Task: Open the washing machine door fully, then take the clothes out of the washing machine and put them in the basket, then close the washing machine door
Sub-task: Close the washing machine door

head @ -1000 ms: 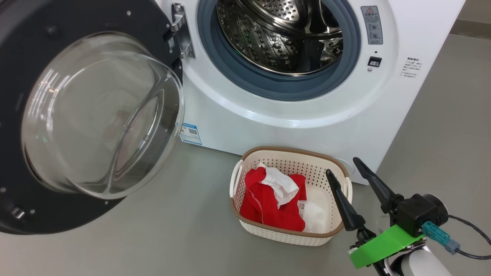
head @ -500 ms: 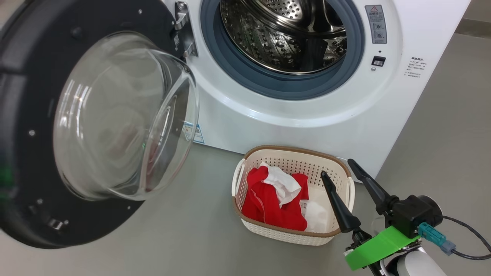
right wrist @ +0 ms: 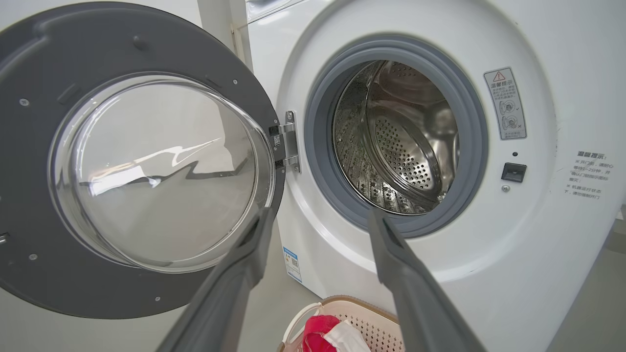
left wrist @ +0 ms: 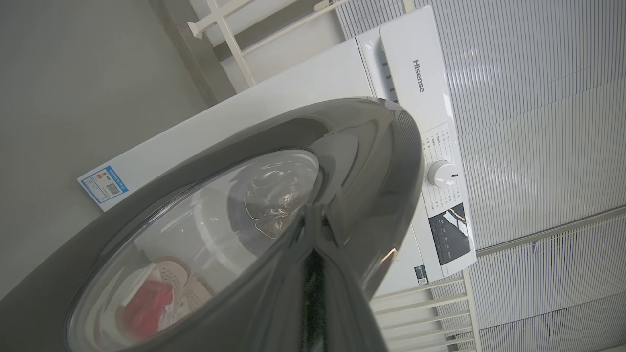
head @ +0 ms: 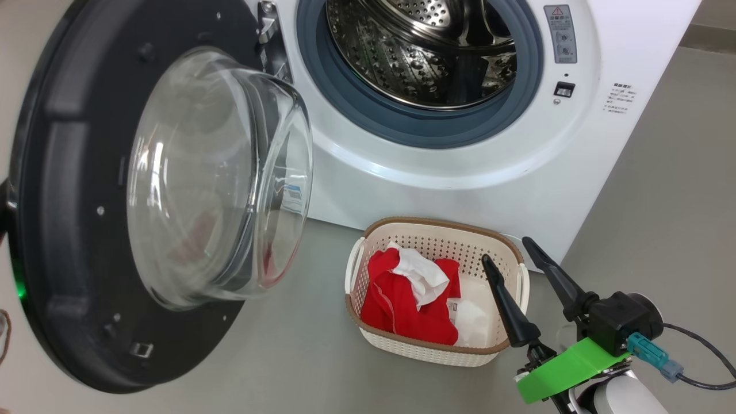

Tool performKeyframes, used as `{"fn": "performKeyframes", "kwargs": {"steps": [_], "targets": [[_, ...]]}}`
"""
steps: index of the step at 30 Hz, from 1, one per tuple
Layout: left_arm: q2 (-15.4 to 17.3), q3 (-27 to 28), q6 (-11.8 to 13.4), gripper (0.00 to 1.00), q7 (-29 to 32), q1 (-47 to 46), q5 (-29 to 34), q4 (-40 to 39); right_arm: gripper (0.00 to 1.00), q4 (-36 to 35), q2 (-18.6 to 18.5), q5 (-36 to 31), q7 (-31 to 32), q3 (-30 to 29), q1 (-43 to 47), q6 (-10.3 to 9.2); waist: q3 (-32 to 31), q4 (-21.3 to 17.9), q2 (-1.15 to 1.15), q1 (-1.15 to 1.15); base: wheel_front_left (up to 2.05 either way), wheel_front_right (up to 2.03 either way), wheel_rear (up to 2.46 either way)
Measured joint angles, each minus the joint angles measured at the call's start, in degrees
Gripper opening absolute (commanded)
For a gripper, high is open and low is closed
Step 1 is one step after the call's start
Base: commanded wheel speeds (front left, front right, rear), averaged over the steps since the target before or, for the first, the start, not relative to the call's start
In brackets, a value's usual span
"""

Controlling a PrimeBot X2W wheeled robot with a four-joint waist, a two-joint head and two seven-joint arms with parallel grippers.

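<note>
Okay, you had the washing machine door [head: 69, 241] swung out on its hinge [head: 270, 34] at the left of the opening. It stood at an angle to the front of the washing machine [head: 414, 195], with the glass bowl [head: 218, 172] bulging toward the basket side. Your left gripper [left wrist: 313, 215] was at the door's outer face with its fingers pressed flat together and nothing between them. The tips looked to rest on the glossy black rim just past the window edge, but contact was hard to confirm. Your right gripper [head: 507, 250] sat low at the right, fingers spread wide and empty. In head view its tips crossed the right end of the basket [head: 368, 336], clear of the cloth; its height above the rim was unclear. The basket stood on the grey floor [head: 276, 356] just in front of the machine, below the opening. The clothes [head: 397, 310] lay inside it: a red heap against the left wall, a white piece on top, more white toward the right. The drum [head: 414, 63] showed bare perforated steel inside the grey rubber ring [head: 345, 103]. In right wrist view the spread fingers [right wrist: 244, 274] framed the lower rim of the open mouth, with the door to their left.
</note>
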Motion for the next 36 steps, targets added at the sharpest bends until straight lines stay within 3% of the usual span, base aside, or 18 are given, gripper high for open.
{"fn": "performKeyframes", "kwargs": {"steps": [17,26,36], "targets": [[-3.0,-5.4,5.1,0.0,1.4,7.2,-6.8,-11.6,1.0,0.1,0.1,0.0,0.0,-0.5,0.0,0.0,1.0,-1.8,0.0,0.0,0.0,0.0,0.0],[-3.1,-11.5,8.7,0.0,-3.1,11.5,-19.2,-13.7,1.0,0.3,0.5,0.0,0.0,-0.8,-0.1,0.0,1.2,-3.8,0.0,0.0,0.0,0.0,0.0],[-3.2,-18.2,10.0,0.0,-7.4,17.0,-22.9,-18.2,1.0,0.3,0.8,0.4,0.0,-0.8,-0.1,0.0,0.5,-6.7,0.0,0.0,0.0,0.0,0.0]]}}
